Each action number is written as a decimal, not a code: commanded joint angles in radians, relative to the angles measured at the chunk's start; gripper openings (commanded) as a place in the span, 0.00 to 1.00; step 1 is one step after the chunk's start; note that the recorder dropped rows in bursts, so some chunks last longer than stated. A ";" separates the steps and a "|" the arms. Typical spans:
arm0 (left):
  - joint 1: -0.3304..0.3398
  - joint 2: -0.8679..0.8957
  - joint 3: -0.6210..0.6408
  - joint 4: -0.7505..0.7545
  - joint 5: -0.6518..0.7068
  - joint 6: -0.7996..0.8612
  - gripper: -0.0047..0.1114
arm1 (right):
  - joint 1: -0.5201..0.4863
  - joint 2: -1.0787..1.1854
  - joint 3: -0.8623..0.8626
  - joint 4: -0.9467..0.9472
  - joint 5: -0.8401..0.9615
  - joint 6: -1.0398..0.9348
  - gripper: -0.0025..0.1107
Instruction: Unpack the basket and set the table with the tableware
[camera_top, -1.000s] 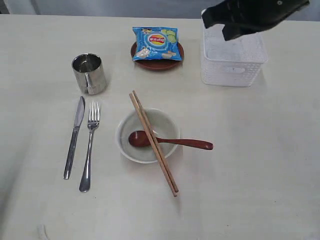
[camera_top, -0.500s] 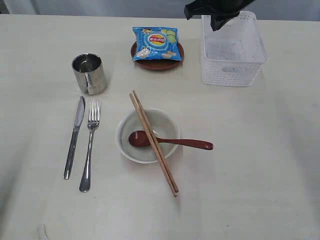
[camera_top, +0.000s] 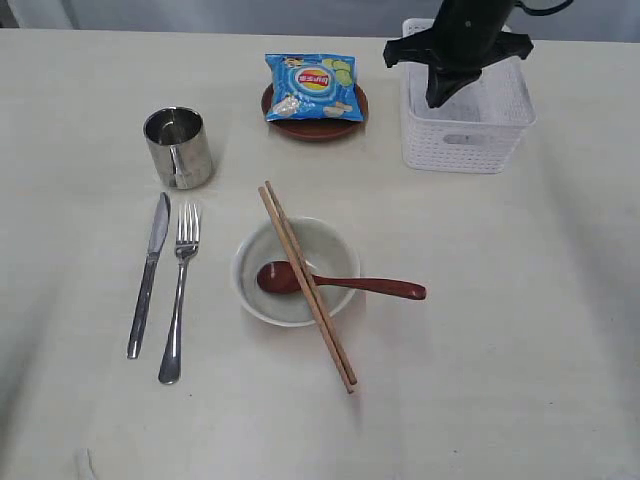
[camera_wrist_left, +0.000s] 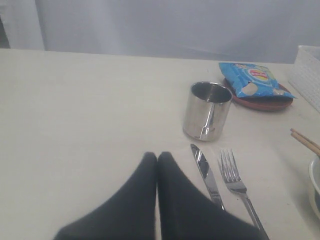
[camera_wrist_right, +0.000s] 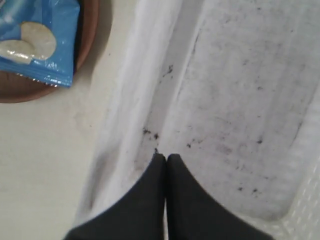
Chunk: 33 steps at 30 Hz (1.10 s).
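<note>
1. Right gripper (camera_top: 438, 100): black fingers clenched tip to tip, nothing between them. It hangs over the white perforated rectangular plastic basket (camera_top: 465, 150), on the side nearest the plate.
2. Right wrist view: the tips sit above the basket floor, by the wall; the floor shows dark specks.
3. Left gripper (camera_wrist_left: 157, 156): clenched too, gripping nothing, low over the cream-white matte table (camera_top: 520, 330), near the knife tip.
4. Basket stands at the table's far right.
5. Steel mug (camera_top: 178, 147) upright at left; steel knife (camera_top: 148, 275) and steel fork (camera_top: 178, 290) lie side by side below it.
6. Cream round bowl (camera_top: 335, 255) at centre. The reddish-brown wooden spoon (camera_top: 385, 288) rests in it, handle out over the right rim.
7. Wooden chopsticks (camera_top: 326, 330) lie diagonally across the bowl, over the spoon.
8. Small brown round plate (camera_top: 315, 130) sits left of the basket, with the blue chip bag (camera_top: 312, 88) on it.
</note>
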<state>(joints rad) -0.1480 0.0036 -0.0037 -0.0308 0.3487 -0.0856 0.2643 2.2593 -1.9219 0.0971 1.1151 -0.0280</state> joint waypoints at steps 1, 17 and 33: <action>-0.005 -0.004 0.004 0.001 -0.002 0.003 0.04 | -0.006 -0.008 -0.006 0.018 0.092 -0.011 0.02; -0.005 -0.004 0.004 0.001 -0.002 0.003 0.04 | 0.043 -0.024 0.071 0.072 0.106 -0.009 0.02; -0.005 -0.004 0.004 0.001 -0.002 0.003 0.04 | 0.060 -0.106 0.109 0.075 0.106 0.015 0.02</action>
<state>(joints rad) -0.1480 0.0036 -0.0037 -0.0308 0.3487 -0.0856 0.3206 2.1691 -1.8172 0.1658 1.2194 -0.0192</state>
